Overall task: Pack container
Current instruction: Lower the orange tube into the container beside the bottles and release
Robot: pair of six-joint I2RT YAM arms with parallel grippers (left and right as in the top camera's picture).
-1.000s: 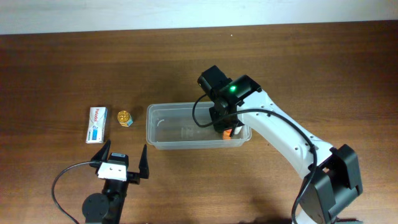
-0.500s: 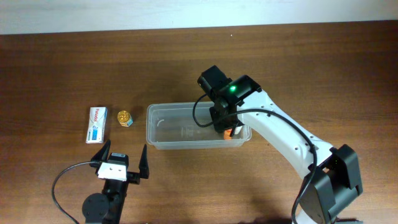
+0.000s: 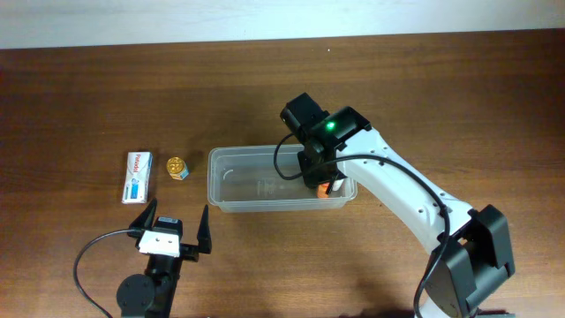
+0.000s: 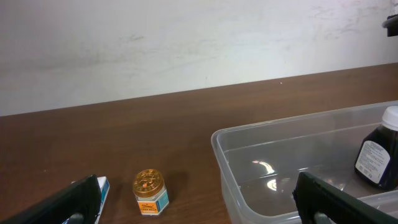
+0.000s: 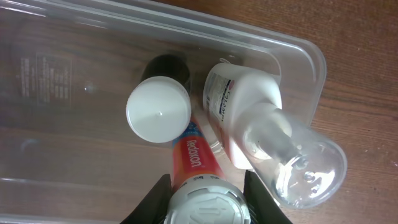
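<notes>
Clear plastic forms the container, a rectangular tub with rounded corners that sits near the middle of the brown wooden surface. In the overhead view its long axis runs left to right and its open top faces up.

The right pincer hangs over the tub's right end, closed narrowly on the white ribbed cap of a red tube. The tube points down into the tub, and the white lettering along it looks like "Redoxon". Beside the tube a dark bottle with a white cap stands upright; its pale label is too small to read. A white spray bottle with a clear overcap stands upright near the tub's end wall, and its printed label is illegible too.

To the left of the tub, apart from it, stands a small jar with a gold lid. Further left lies a white-and-blue box whose red wording cannot be made out.

The left pincer is at the near edge of the surface with its jaws wide apart and nothing between them.
</notes>
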